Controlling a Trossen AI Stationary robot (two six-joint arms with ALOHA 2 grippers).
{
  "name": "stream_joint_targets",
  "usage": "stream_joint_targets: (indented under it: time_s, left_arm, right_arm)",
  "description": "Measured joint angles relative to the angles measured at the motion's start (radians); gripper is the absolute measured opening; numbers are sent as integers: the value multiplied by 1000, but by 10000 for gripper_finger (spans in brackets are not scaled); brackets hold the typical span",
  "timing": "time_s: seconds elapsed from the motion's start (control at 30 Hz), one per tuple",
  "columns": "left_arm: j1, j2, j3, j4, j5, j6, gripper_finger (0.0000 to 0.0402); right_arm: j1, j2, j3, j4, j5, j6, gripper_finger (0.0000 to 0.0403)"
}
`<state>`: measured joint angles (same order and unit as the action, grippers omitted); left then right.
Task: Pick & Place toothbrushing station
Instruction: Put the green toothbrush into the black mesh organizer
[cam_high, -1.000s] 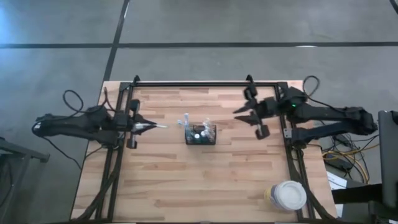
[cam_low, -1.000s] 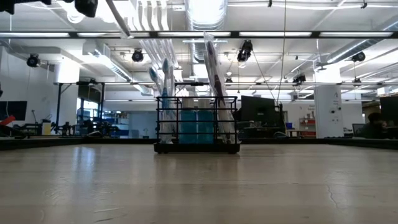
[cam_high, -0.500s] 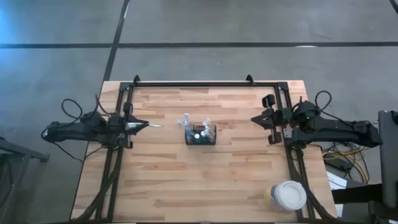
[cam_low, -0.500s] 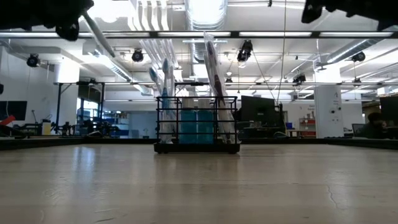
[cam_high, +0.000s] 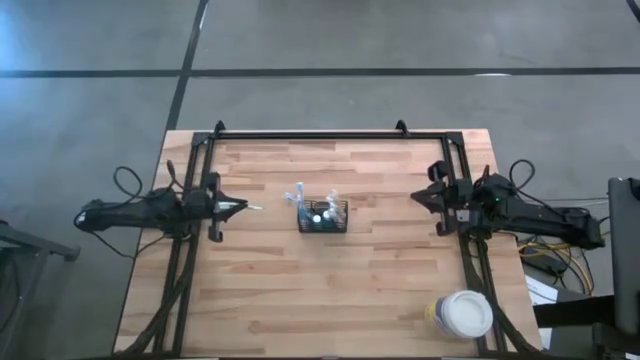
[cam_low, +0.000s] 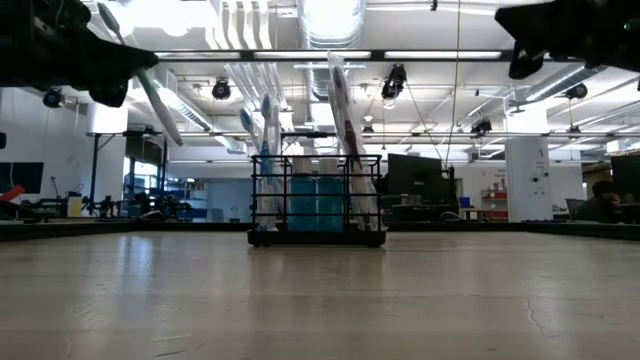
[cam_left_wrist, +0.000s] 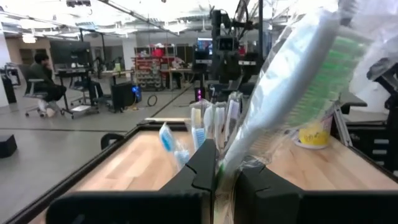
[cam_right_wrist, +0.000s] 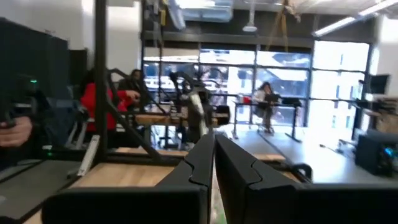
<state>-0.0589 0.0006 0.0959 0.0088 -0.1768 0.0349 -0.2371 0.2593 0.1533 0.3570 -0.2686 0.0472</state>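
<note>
The black wire-mesh caddy (cam_high: 324, 217) stands near the table's middle on its base and also shows in the low view (cam_low: 268, 205). Toothbrushes (cam_low: 345, 120) stand upright in it, with white-capped tubes (cam_high: 316, 213) between them. My left gripper (cam_high: 232, 206) is left of the caddy, above the table, shut on a packaged green-bristled toothbrush (cam_left_wrist: 298, 74). My right gripper (cam_high: 440, 200) is shut and empty over the table's right edge. My left gripper pinches the toothbrush partway along its handle between its two fingers. The fingers (cam_high: 252, 207) come level from the table's left and the brush juts out past them toward the caddy. It is lifted clear of the table and slants in the low view (cam_low: 160, 105).
A large cup with a white lid (cam_high: 463, 314) stands at the table's near right corner. A black frame rail (cam_high: 320, 134) runs along the far edge and down both sides. Bare wood lies in front of the caddy.
My right gripper has drawn back from near the caddy toward the table's right edge and straightened. My left gripper has come down a little with the toothbrush, which it keeps in its hold. The caddy has stayed in place.
</note>
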Motion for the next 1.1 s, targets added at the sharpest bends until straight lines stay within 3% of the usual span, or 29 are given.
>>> stream_joint_targets:
  time_s: [0.33,0.53,0.7,0.83,1.1]
  left_arm:
    - [0,0,-9,7,0,-4,21]
    - [0,0,-11,26,4,-32,21]
    - [0,37,50,50,84,-91,21]
    - [0,163,127,109,105,-84,21]
    - [0,565,279,282,161,-1,21]
  right_arm:
    - [-60,-132,-144,4,14,40,13]
    - [-87,-178,-144,-46,36,59,13]
    - [-87,-187,-144,-41,36,53,13]
    - [-87,-186,-144,-41,37,50,13]
    - [-87,-185,-144,-40,60,50,13]
